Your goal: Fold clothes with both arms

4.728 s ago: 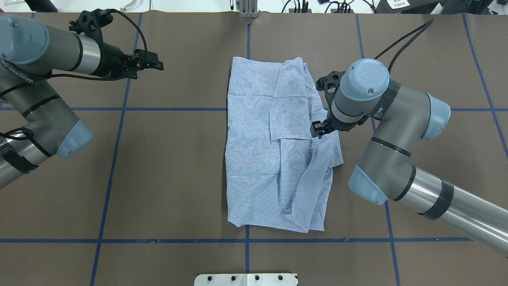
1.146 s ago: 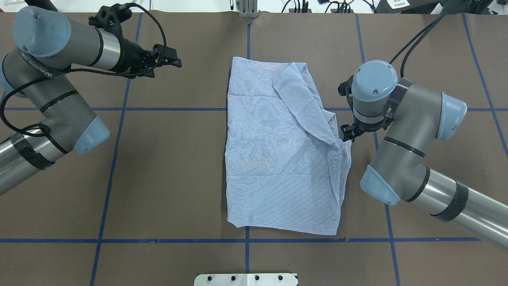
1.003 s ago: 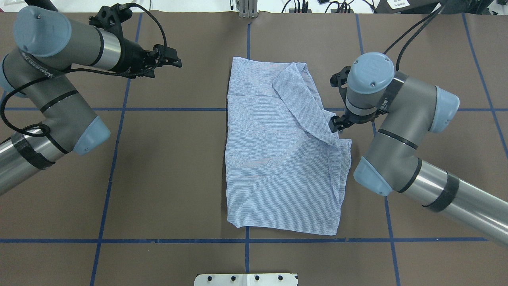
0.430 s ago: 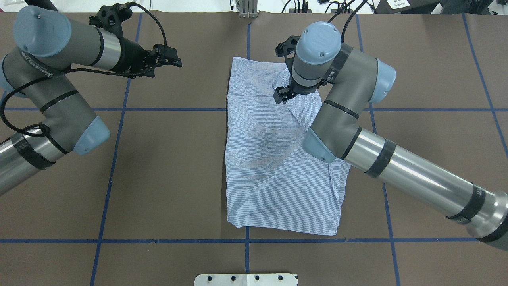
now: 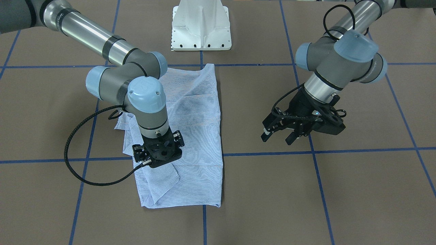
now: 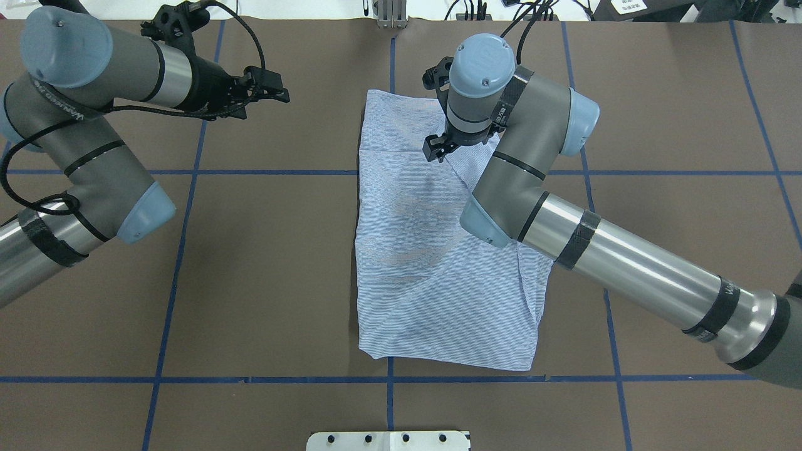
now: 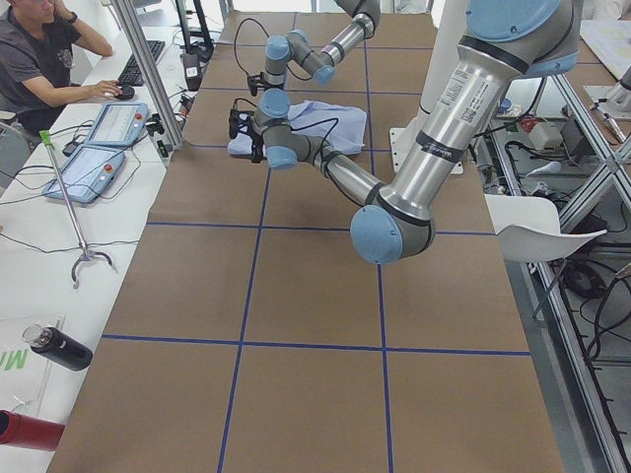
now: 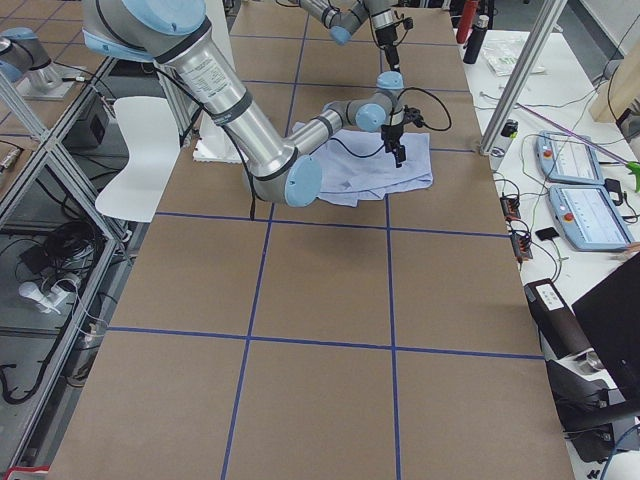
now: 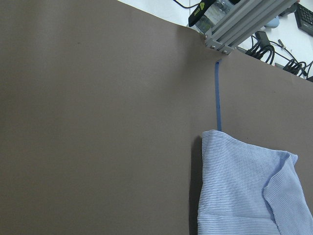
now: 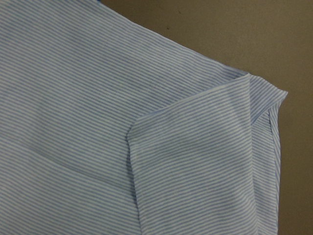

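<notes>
The clothes, one light blue striped shirt (image 6: 432,282), lie folded in a rough rectangle at mid-table. A sleeve runs diagonally across the shirt's right side under my right arm. My right gripper (image 6: 434,150) points down just over the sleeve's fold near the shirt's far end (image 5: 163,177). It is open. The right wrist view shows a flat cloth fold (image 10: 195,161). My left gripper (image 5: 276,136) hovers open and empty, well off the shirt's left side (image 6: 276,95).
The white pedestal base (image 5: 201,27) stands at the robot's edge of the table. An aluminium post (image 6: 391,15) stands at the far edge. Blue tape lines (image 6: 182,250) cross the brown tabletop. A person (image 7: 39,59) sits at a desk beyond the table.
My right gripper pulled the sleeve out to the right, left its end at the shirt's right edge and swung far-left over the shirt. The left arm barely moved.
</notes>
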`<act>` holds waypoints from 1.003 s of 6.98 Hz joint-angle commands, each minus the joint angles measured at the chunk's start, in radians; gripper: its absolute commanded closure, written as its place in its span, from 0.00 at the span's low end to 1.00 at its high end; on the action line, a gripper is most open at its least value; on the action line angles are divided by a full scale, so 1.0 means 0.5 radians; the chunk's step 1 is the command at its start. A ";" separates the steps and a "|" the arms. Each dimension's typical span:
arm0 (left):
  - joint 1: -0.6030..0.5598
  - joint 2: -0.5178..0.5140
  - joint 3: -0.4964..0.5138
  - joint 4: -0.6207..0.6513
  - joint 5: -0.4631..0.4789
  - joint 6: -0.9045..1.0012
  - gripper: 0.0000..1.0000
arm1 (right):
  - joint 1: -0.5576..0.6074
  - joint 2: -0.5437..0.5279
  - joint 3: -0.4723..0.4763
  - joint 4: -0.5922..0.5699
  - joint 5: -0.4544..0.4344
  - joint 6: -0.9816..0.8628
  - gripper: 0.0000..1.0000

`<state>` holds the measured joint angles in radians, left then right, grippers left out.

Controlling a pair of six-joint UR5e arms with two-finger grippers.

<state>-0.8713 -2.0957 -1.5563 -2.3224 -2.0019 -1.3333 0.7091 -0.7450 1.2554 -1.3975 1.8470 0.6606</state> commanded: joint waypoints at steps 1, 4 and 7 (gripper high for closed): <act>0.000 -0.012 -0.017 0.000 0.003 -0.002 0.00 | -0.001 -0.013 -0.056 -0.003 0.000 -0.017 0.00; 0.003 -0.039 -0.020 0.000 0.006 -0.002 0.00 | 0.051 -0.016 -0.093 -0.018 0.000 -0.072 0.00; 0.003 -0.052 -0.017 0.000 0.006 -0.002 0.00 | 0.048 0.008 -0.130 -0.009 0.000 -0.076 0.00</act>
<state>-0.8698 -2.1192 -1.5659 -2.3224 -1.9988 -1.3346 0.7355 -0.7495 1.1941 -1.4038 1.8468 0.6203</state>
